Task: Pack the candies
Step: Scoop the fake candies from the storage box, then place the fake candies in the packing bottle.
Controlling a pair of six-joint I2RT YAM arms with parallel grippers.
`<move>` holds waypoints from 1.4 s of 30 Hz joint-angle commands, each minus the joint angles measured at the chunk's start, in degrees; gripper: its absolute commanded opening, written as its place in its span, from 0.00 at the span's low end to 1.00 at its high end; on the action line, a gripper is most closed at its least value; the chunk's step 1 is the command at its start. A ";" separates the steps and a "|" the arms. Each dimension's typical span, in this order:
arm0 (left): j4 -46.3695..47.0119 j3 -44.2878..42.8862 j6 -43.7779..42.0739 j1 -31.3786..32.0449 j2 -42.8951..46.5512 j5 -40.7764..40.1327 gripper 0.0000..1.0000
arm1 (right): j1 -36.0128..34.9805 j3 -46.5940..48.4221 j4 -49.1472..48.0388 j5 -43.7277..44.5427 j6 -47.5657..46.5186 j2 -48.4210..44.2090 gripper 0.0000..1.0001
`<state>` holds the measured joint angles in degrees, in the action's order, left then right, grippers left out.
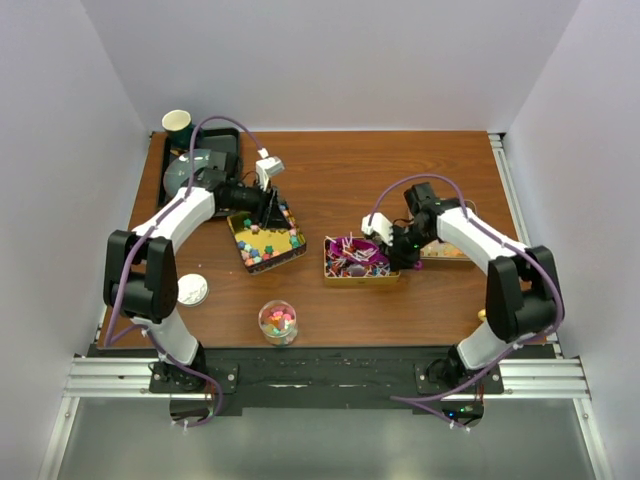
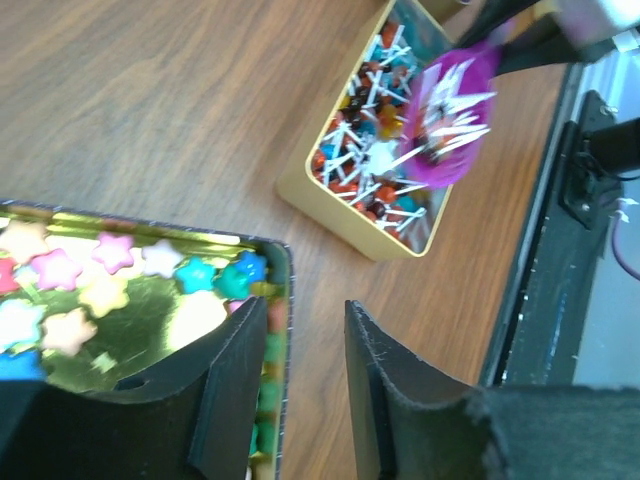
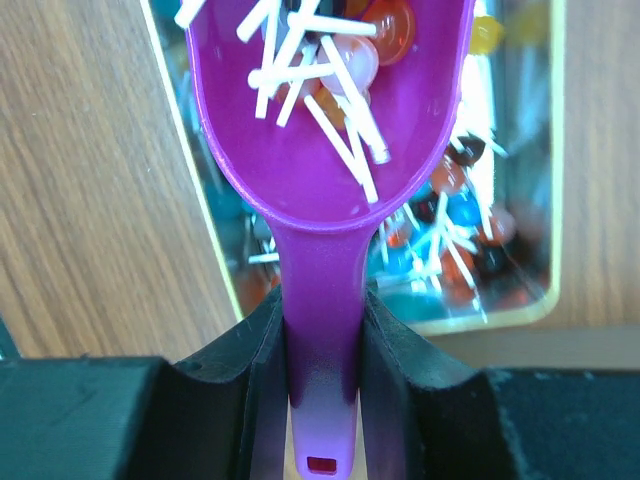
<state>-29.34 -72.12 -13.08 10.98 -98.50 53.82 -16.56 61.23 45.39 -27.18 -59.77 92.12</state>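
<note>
Star-shaped multicolour candies [image 2: 60, 290] lie in a gold-lined tin [image 1: 265, 243]. My left gripper [image 2: 305, 380] is open and hovers well above that tin, with neither finger in it. It shows at the tin's far edge in the top view [image 1: 268, 212]. My right gripper [image 3: 322, 340] is shut on the handle of a purple scoop [image 3: 330, 120]. The scoop holds several small red and pale candies on white sticks above a gold tin [image 1: 355, 262] full of the same candies [image 2: 375, 150]. The scoop also shows in the left wrist view [image 2: 455, 115].
A clear round tub [image 1: 277, 322] with mixed candies stands near the front, and a white lid [image 1: 192, 290] lies to its left. A black tray [image 1: 225, 150] and a green cup [image 1: 178, 125] sit at the back left. Another tin [image 1: 445, 252] is partly hidden under the right arm.
</note>
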 commanded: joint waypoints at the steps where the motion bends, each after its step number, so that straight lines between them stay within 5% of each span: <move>1: 3.66 -1.19 1.81 -2.36 0.94 -2.93 0.48 | 0.65 2.38 -0.32 -7.95 3.42 -7.82 0.00; 6: 4.38 0.92 2.53 -5.35 3.66 -11.35 0.61 | -0.93 7.49 1.46 -10.18 8.00 -11.08 0.00; 13: 4.29 5.14 3.41 -7.38 10.34 -26.30 0.68 | -11.72 13.11 11.46 -2.09 3.96 -10.29 0.00; 28: 10.18 14.81 8.68 -19.32 22.55 -25.70 0.68 | -29.23 26.65 28.26 14.06 -0.78 -2.39 0.00; 42: 10.27 19.64 8.42 -21.18 31.61 -28.77 0.73 | -40.12 36.75 34.24 28.13 -1.14 10.09 0.00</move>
<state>-21.65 -53.84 -5.21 -9.50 -69.97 25.93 -54.06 93.30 76.16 -4.86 -60.53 99.88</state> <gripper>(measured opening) 0.726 0.299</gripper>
